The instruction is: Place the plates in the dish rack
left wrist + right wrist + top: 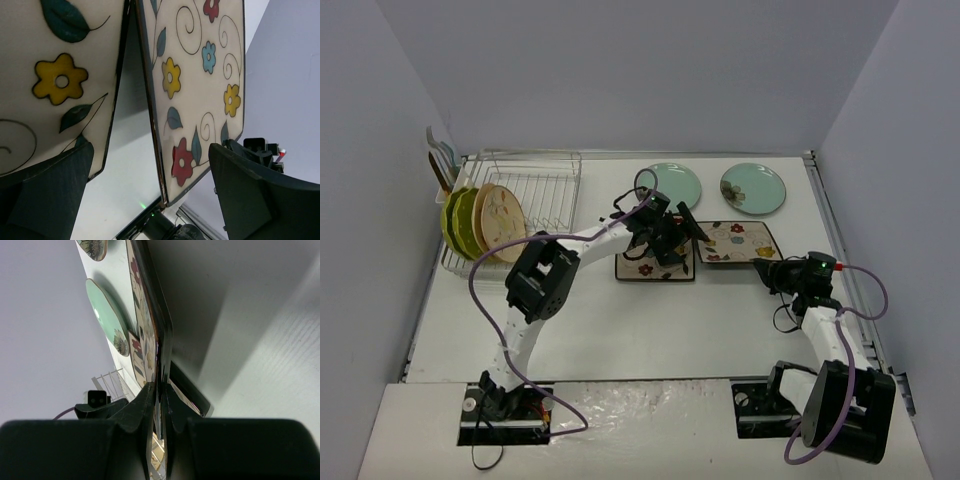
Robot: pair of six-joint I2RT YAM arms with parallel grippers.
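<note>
Looking across the table (720, 330), locate the dish rack (535, 185) at the far left corner. It carries four round plates standing on edge at its left end: two lime-green dotted plates (457, 222) and two cream floral plates (503, 214) just beside them.

Note the two pale teal plates (672, 184) (753, 188) lying flat at the back of the table, well apart from the rack.

Find the two square dark-rimmed plates side by side at mid-table. The left square plate (642, 268) is largely covered by the left arm. The right square plate (732, 240) lies just beside it.

Check the right gripper (160, 390): its jaws are clenched on the near right edge of the right square plate, and the rim is pinched between both fingers. That edge is raised off the table.

Check the left gripper (665, 240): its jaws are spread fully and grasp nothing. In the left wrist view its fingers (250, 195) stand on either side of the gap between the two square plates, with the right plate's dark rim between them. Contact with either plate cannot be confirmed.
</note>
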